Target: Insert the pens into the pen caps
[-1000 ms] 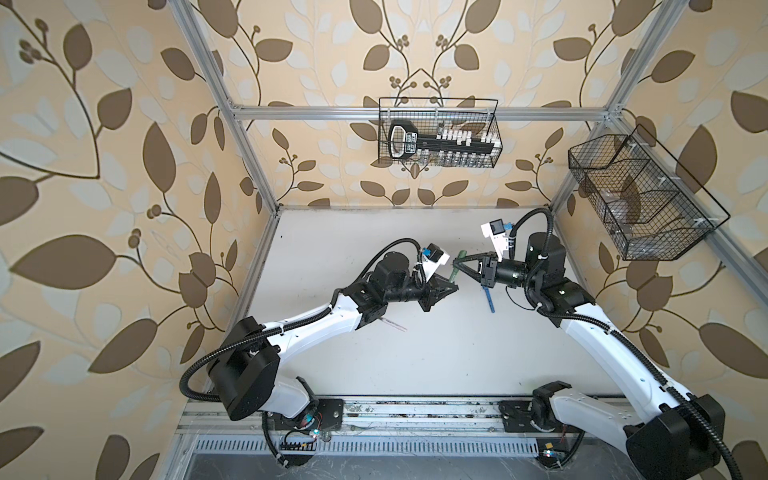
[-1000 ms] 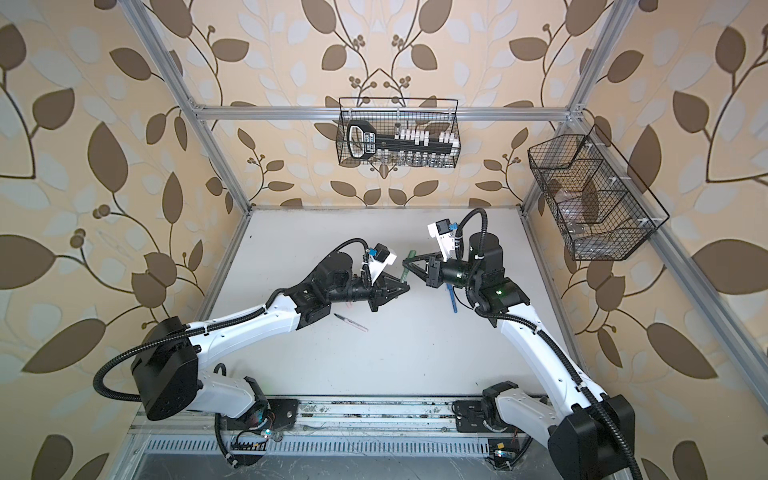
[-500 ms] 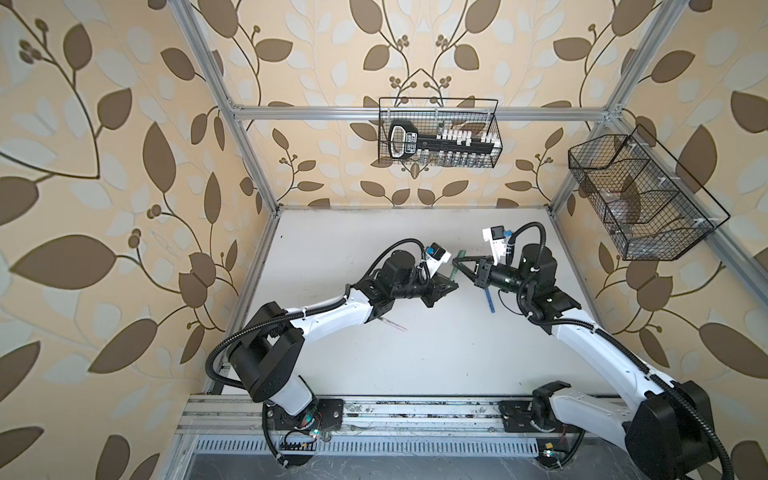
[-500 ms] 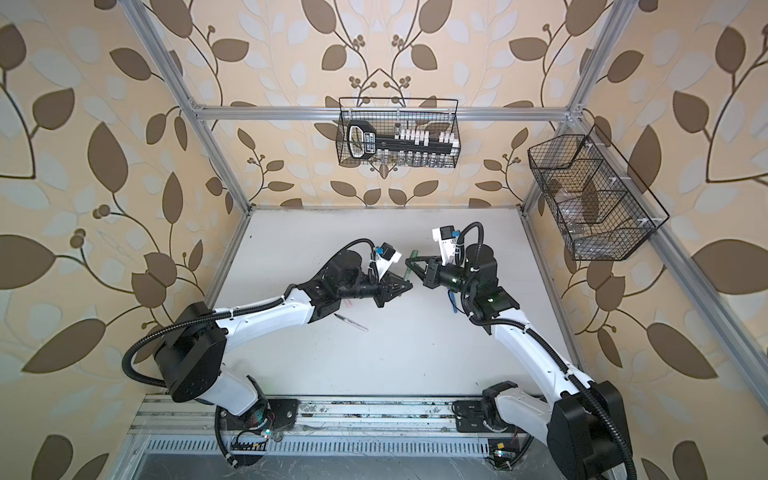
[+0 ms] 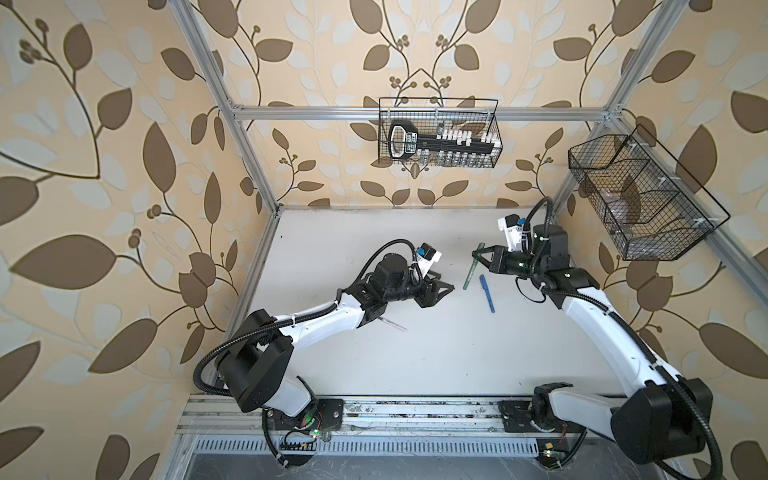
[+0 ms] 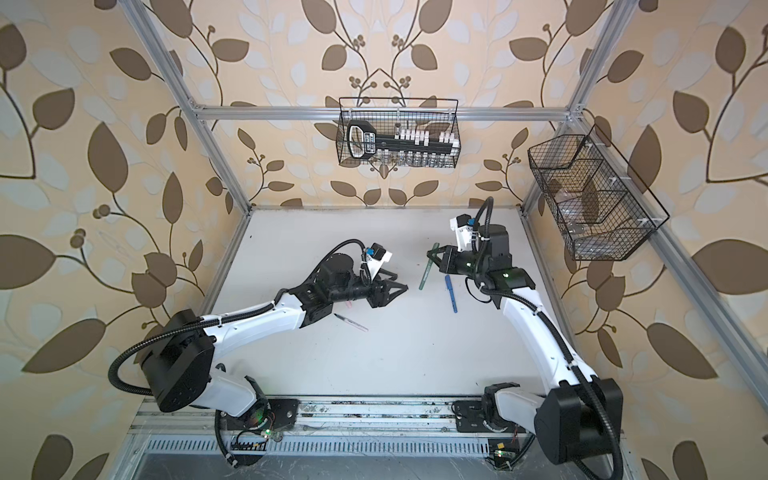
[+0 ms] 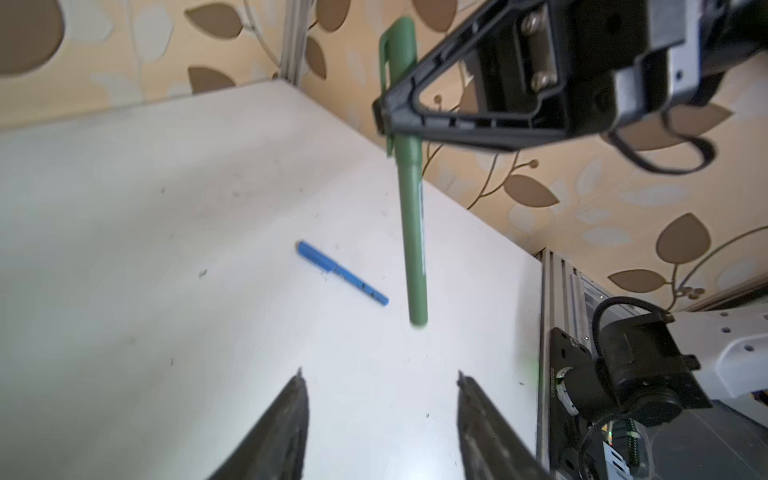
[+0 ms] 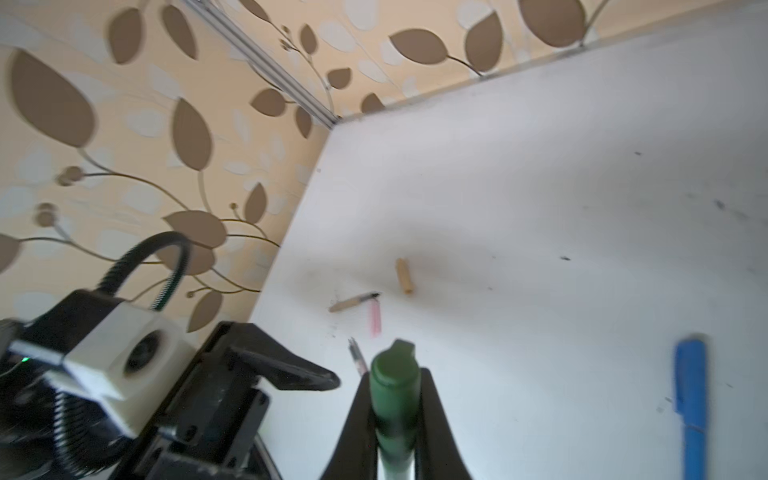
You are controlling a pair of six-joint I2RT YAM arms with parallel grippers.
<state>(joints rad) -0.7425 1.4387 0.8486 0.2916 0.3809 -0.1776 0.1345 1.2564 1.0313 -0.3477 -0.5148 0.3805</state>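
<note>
**Left wrist view: green pen (image 7: 413, 232) hangs capped from the right gripper (image 7: 392, 124)**

The right gripper is clamped on the green cap (image 7: 397, 62), so the pen's body hangs free above the table (image 7: 124, 249). That grip probably left the body exposed for the other arm to push home, and the pair looks seated. The left gripper (image 7: 380, 376) stands open and empty near the pen's free end.

A blue pen (image 7: 343, 272), capped, lies on the table close by. The tan pen (image 8: 353, 302), tan cap (image 8: 404, 276), pink cap (image 8: 375, 318) and pink pen (image 6: 351, 322) lie separate, so 2 pairs remain.

2 wire baskets hang on the walls. The back basket (image 5: 384, 124) holds a black rack with white pieces. The side basket (image 5: 665, 245) is divided and its contents are unclear.
</note>
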